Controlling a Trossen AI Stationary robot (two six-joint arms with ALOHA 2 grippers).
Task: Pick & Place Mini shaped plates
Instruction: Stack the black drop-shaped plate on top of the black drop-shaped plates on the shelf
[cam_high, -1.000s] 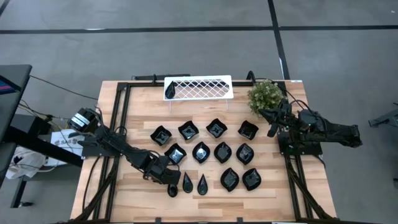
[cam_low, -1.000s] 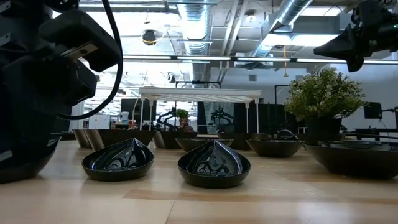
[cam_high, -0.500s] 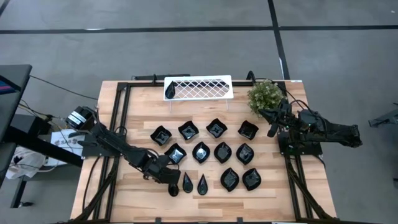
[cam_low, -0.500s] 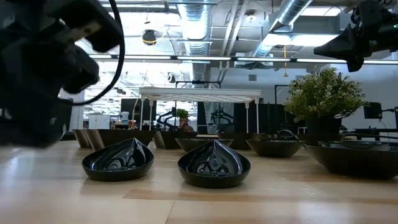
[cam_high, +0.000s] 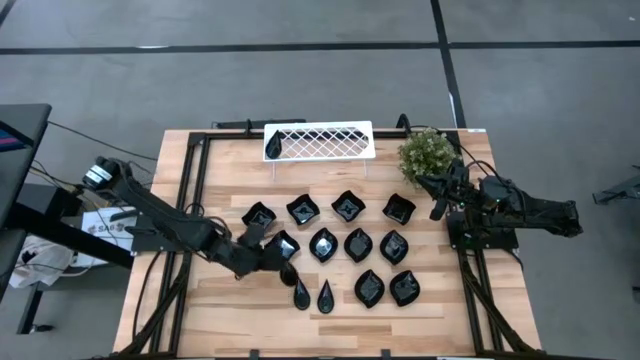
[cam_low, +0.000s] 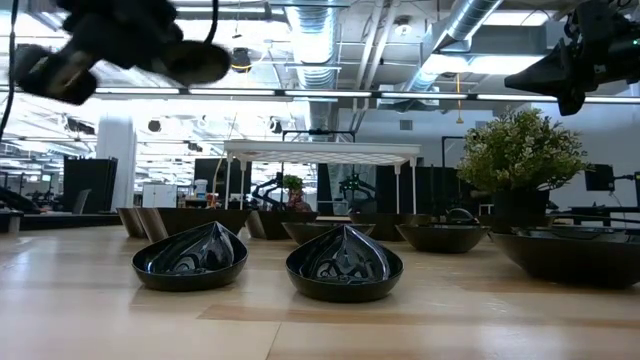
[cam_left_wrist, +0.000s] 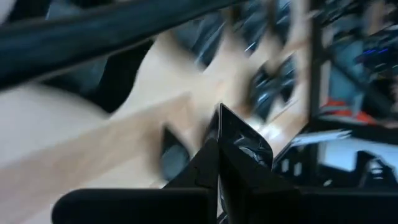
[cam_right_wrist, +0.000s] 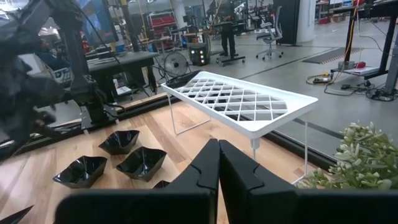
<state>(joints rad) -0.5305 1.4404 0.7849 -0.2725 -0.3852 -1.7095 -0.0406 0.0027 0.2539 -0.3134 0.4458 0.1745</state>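
Observation:
Several glossy black mini shaped plates lie in rows on the wooden table, and two teardrop ones are at the front. One more plate lies on the white lattice rack. My left gripper is raised over the front left of the rows and is shut on a small black plate. My right gripper is shut and empty, held in the air beside the green plant at the far right. My left gripper pinches the small black plate between its two shut fingers. A glossy edge of the plate sticks out past the fingertips. The plate is lifted clear of the table. The blur hides which part the fingers are on.
The rack stands at the table's far edge, with the plant at its right. Black frame rails run along the left and right sides of the table. Bare wood shows at the front left.
My left gripper has risen from the table's front left and drawn a little toward the far edge. The small plate that lay left of the two teardrop plates has gone up with it, and that spot is now bare.

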